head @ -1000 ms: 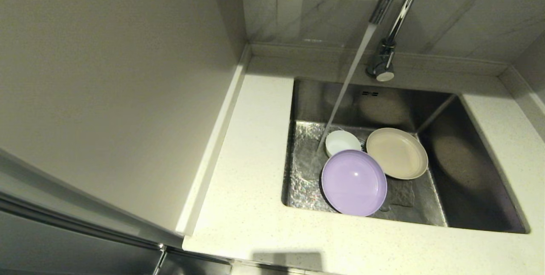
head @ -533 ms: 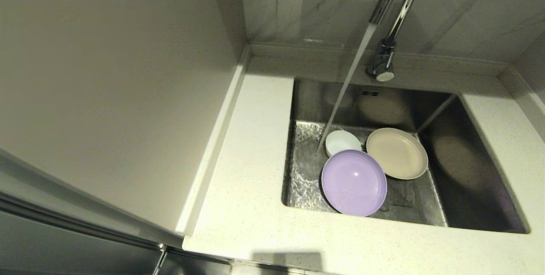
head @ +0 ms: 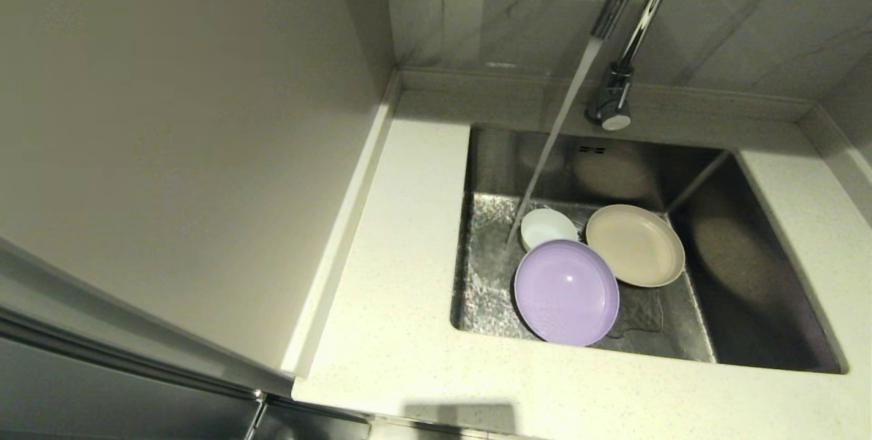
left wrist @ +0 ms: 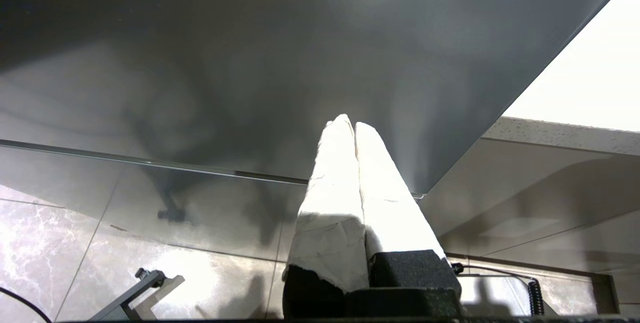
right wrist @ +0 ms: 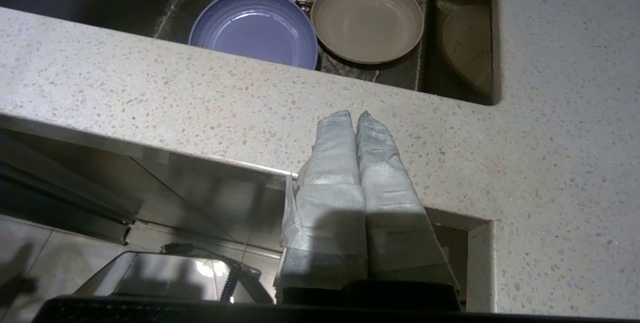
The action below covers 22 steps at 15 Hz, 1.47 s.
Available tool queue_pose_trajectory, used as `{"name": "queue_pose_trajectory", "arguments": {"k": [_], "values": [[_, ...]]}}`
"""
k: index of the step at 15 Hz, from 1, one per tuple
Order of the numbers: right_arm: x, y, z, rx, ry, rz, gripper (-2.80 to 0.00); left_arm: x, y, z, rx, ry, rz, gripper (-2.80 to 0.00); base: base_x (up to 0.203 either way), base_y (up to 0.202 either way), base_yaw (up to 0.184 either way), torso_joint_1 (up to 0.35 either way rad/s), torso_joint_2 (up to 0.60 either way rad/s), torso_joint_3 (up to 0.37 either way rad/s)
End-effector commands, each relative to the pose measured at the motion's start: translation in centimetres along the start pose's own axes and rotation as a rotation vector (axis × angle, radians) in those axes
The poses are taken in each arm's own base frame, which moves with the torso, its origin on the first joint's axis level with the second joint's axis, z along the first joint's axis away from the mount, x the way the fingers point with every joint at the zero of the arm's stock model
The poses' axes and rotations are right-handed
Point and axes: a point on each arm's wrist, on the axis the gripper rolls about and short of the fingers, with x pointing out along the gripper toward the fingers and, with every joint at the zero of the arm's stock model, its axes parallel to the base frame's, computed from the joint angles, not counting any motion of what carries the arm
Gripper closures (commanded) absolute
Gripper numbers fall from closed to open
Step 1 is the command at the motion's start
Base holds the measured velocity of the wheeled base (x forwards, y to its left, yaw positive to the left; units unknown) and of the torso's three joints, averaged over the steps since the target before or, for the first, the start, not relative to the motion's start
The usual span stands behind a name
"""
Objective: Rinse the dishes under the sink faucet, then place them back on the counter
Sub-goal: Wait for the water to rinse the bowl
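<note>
Three dishes point(head: 586, 263) in sink point(head: 749, 270) beside running faucet point(head: 616, 31), awaiting rinse; left claw point(left wrist: 354, 125) and right claw point(right wrist: 356, 115) clenched, empty, left below desk point(head: 402, 331), right above its front edge.

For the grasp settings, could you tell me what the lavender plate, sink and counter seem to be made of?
Lavender plate: probably glossy plastic or glazed ceramic; one small highlight, ringed ridges.
Sink: brushed stainless steel, grey with soft reflections.
Counter: off-white speckled stone or composite, matte.

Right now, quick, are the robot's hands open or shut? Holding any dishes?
Left gripper: shut, holding nothing, down below the counter.
Right gripper: shut, holding nothing, by the counter edge.
</note>
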Motion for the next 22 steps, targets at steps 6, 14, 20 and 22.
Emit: {"name": "queue_pose_trajectory", "arguments": {"k": [6,14,20,22], "values": [[0.01,0.00,0.00,0.000,0.002,0.000,0.00,-0.01,0.00,0.00,-0.001,-0.002,0.001,0.00,0.000,0.000,0.000,0.000,0.00,0.000],[0.00,0.00,0.00,0.000,0.000,0.000,0.00,-0.01,0.00,0.00,-0.001,-0.002,0.001,0.00,0.000,0.000,0.000,0.000,0.00,0.000],[0.00,0.00,0.00,0.000,0.000,0.000,0.00,-0.01,0.00,0.00,-0.001,-0.002,0.001,0.00,0.000,0.000,0.000,0.000,0.00,0.000],[0.01,0.00,0.00,0.000,0.002,0.000,0.00,-0.01,0.00,0.00,-0.001,-0.002,0.001,0.00,0.000,0.000,0.000,0.000,0.00,0.000]]}}
